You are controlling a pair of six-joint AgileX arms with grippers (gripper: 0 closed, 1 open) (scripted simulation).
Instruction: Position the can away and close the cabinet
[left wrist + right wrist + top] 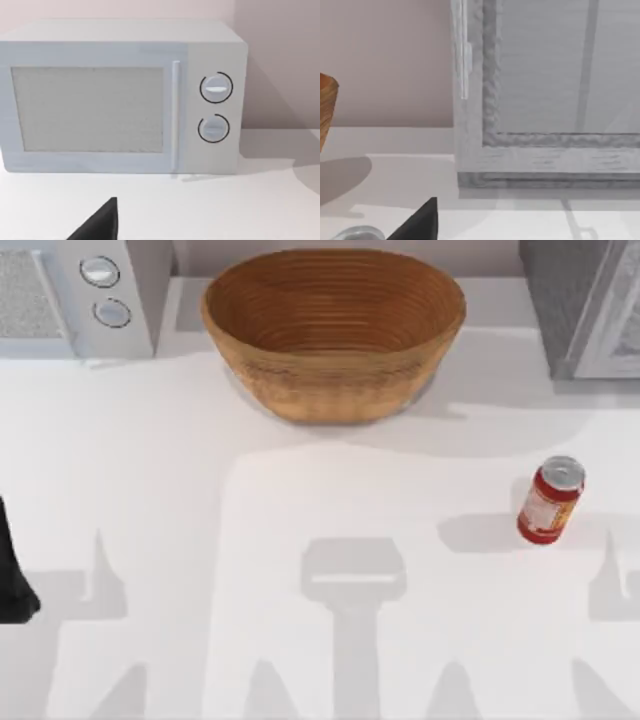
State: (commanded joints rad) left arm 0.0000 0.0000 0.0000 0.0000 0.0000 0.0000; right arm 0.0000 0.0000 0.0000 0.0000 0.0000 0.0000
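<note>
The can, red with a silver top and a white-and-yellow label, stands upright on the right side of the white table. Its silver top peeks in at the edge of the right wrist view. The grey cabinet stands at the back right corner, with its lighter door panel shut flat against the body. In the right wrist view the cabinet door and its slim handle face my right gripper, which is close to the can. My left gripper sits low at the table's left edge, facing the microwave.
A large wicker basket stands at the back middle. A white microwave with two dials occupies the back left corner. A dark part of my left arm shows at the left edge.
</note>
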